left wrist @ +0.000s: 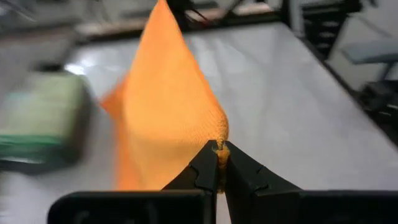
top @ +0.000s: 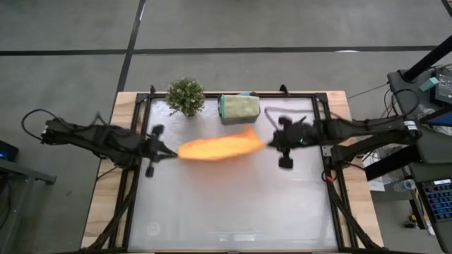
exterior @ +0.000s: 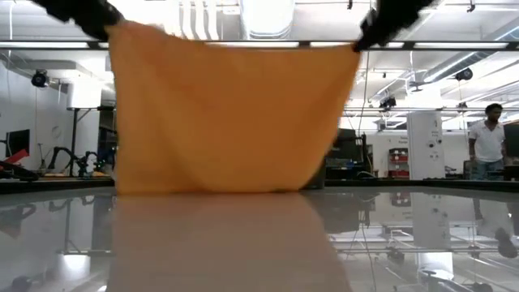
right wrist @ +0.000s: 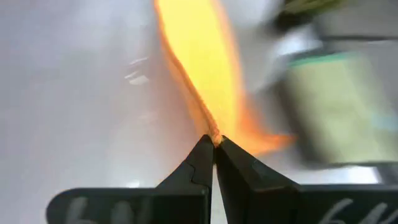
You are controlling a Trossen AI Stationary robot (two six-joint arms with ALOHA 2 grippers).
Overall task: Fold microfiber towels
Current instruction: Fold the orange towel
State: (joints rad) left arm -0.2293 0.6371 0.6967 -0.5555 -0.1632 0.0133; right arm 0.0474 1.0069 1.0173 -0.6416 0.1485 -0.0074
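A potted plant stands beside a grey bin on the table.

Both arms are raised above the table, stretched inward toward each other. Left gripper is clamped shut on one corner of the orange towel; right gripper is clamped on the opposite corner.

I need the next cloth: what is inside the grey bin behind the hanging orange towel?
The grey bin holds folded light green towels, with a teal edge showing. Anything beneath them is covered.
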